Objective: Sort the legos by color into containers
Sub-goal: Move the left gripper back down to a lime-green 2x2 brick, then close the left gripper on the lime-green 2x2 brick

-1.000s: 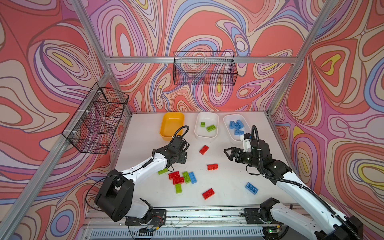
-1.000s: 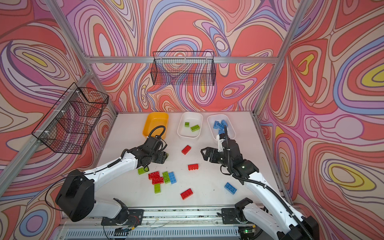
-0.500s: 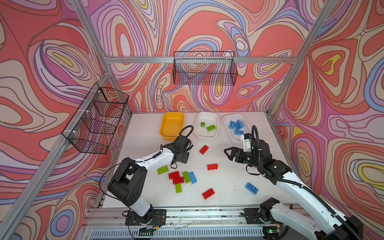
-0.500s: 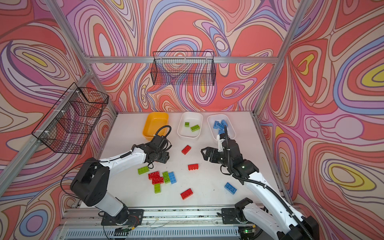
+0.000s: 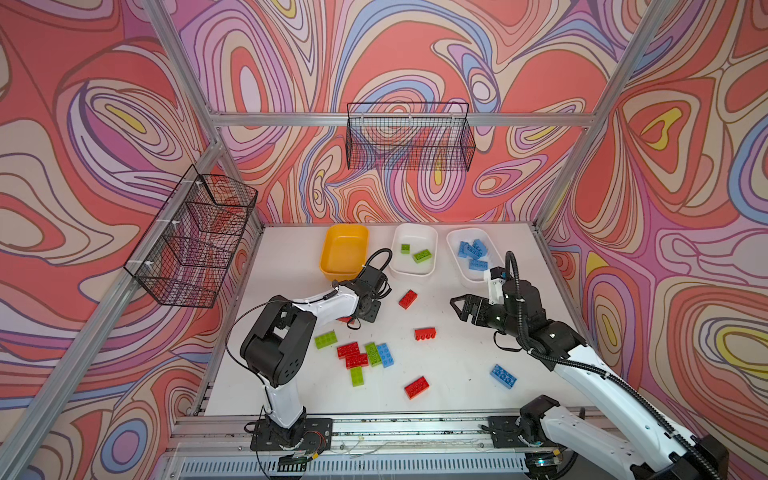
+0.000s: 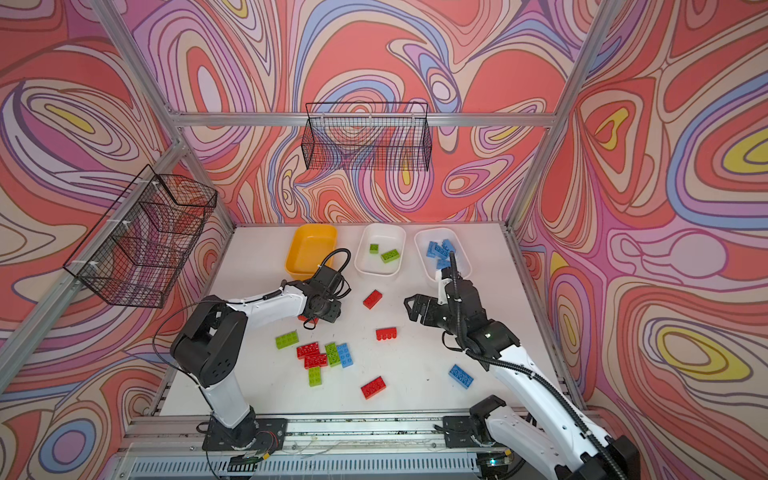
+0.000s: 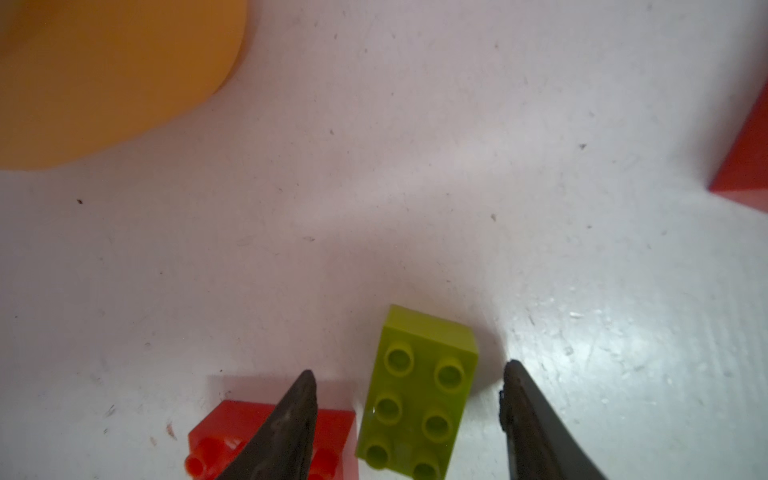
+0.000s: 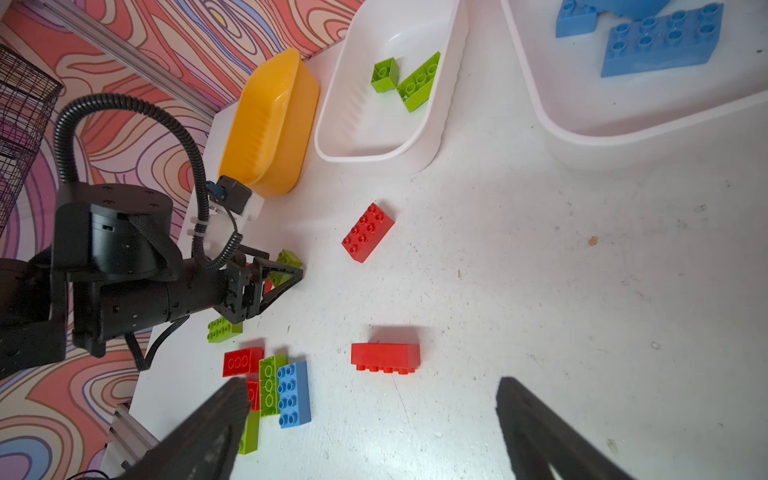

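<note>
Lime green lego [image 7: 415, 395], a six-stud brick lying studs-up on the table [image 7: 374, 187], sits between the spread tips of the left claw [image 7: 409, 370], touching neither; a red lego [image 7: 224, 432] lies just beside it. The right claw [image 8: 372, 384] is spread wide, empty.

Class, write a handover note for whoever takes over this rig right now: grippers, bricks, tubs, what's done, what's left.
Left gripper: open, jaws astride a green brick on the table, not gripping yet.
Right gripper: open, empty, above the table.
Done: two greens in the middle tub; blues in the right tub.
To do: yellow tub empty; loose reds, loose greens and two loose blues on the table.
</note>
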`<state>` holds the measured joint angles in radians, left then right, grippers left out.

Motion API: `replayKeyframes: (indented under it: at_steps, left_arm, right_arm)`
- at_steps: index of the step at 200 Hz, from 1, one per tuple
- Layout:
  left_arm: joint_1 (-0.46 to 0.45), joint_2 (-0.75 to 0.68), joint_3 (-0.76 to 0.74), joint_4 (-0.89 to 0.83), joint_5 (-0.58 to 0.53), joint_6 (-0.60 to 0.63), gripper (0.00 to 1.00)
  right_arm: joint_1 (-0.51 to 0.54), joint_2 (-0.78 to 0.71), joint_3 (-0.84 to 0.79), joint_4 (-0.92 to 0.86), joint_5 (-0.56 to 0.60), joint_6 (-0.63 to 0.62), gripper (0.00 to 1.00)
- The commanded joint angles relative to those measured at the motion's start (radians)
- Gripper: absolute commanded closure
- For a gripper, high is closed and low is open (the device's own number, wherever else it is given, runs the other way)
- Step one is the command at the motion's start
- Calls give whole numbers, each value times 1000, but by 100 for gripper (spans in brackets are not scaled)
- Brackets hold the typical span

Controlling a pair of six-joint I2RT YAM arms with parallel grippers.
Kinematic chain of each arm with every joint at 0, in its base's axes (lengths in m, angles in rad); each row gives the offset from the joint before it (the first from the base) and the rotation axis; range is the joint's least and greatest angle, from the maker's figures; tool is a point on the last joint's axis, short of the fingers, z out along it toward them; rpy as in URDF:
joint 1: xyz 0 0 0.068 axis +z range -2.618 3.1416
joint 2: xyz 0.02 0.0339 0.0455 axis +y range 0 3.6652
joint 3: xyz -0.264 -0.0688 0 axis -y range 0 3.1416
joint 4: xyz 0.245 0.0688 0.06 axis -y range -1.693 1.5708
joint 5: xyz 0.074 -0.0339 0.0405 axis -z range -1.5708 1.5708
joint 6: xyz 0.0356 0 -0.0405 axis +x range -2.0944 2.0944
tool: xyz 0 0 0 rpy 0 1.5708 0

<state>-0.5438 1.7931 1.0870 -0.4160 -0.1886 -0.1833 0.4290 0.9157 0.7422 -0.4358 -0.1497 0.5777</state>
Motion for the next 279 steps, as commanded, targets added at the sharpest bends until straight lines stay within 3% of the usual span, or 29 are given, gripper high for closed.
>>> replayKeyframes:
  at_steps: [1,80,161,231,279]
  left_arm:
    - [7,17,28,-42,12,4,46]
    - [15,63,60,-87,66,-14,63]
    - [16,78,86,-146,91,-46,66]
    - [16,91,116,-183,101,-77,83]
    - [16,72,147,-209,107,-81,87]
  right_arm:
    - [7,-5,-4,-11,22,-4,2]
    - [7,9,-9,-3,24,-9,2]
    - [8,-14,-15,-18,41,-17,2]
    - [7,-38,-17,-39,53,-30,2]
    - [7,-52,-13,-49,65,-33,2]
